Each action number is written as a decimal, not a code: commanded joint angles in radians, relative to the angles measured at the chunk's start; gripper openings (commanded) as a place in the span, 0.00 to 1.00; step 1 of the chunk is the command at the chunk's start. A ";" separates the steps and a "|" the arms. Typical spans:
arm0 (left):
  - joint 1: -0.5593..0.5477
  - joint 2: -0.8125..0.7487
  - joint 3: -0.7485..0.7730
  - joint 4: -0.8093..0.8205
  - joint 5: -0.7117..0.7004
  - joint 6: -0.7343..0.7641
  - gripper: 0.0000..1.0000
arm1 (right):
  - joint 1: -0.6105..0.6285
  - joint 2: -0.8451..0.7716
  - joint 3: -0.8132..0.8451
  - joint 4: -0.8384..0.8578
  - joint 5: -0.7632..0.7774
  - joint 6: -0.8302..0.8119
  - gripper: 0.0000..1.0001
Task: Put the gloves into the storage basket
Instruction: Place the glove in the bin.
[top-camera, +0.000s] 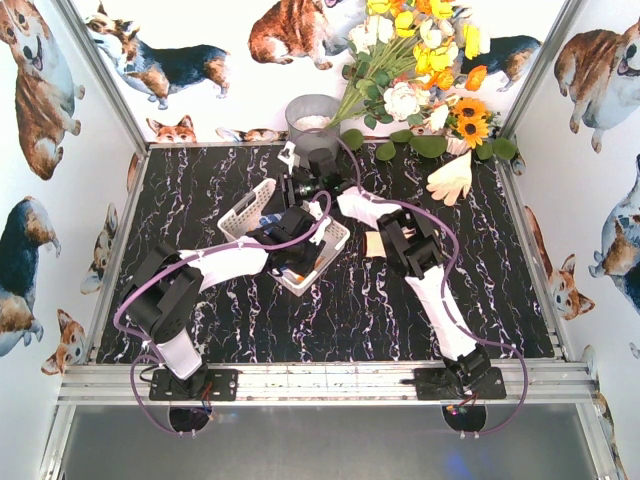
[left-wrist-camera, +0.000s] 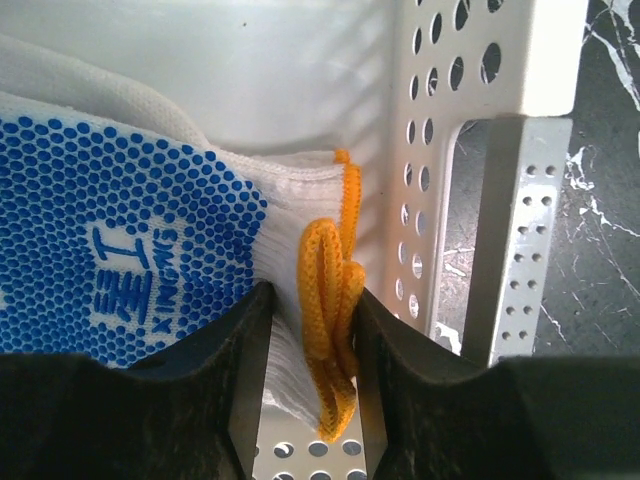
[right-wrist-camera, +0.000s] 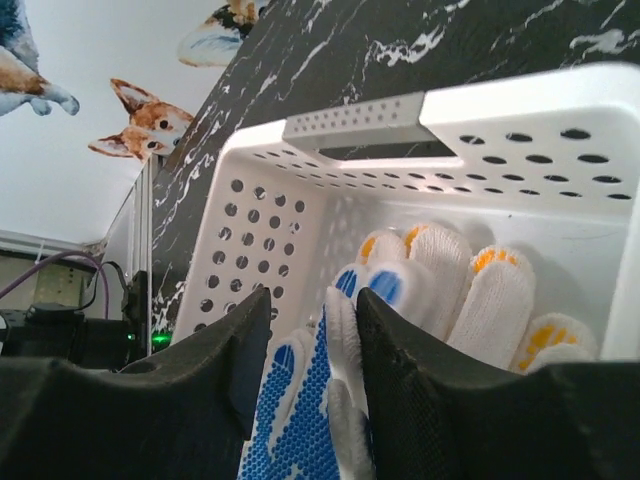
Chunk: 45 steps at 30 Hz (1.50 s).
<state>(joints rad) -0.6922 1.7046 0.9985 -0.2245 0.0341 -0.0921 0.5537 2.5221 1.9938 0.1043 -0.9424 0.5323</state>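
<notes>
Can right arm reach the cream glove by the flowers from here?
Probably yes: bare table up to the cream glove; the right gripper must first leave the blue-dotted glove in the basket.

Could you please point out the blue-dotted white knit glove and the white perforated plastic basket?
Blue-dotted white knit glove (left-wrist-camera: 130, 250): left wrist view, dotted palm.
White perforated plastic basket (right-wrist-camera: 500, 105): right wrist view, top rim.

Your two arms converge, wrists close together.
Left gripper (left-wrist-camera: 310, 310) and right gripper (right-wrist-camera: 312, 320) each show jaws narrowly parted.
</notes>
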 joint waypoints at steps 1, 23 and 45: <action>-0.001 -0.009 0.019 -0.010 0.044 -0.023 0.33 | -0.012 -0.150 -0.011 -0.008 0.051 -0.083 0.43; 0.028 -0.169 0.003 0.047 -0.003 -0.120 0.67 | -0.050 -0.644 -0.338 -0.268 0.435 -0.229 0.46; 0.040 -0.018 -0.054 0.201 0.003 -0.184 0.14 | -0.082 -1.224 -0.861 -0.472 0.686 -0.203 0.46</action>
<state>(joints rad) -0.6670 1.6398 0.9478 -0.0906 0.0734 -0.2779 0.4831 1.4052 1.1732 -0.3058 -0.3519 0.3233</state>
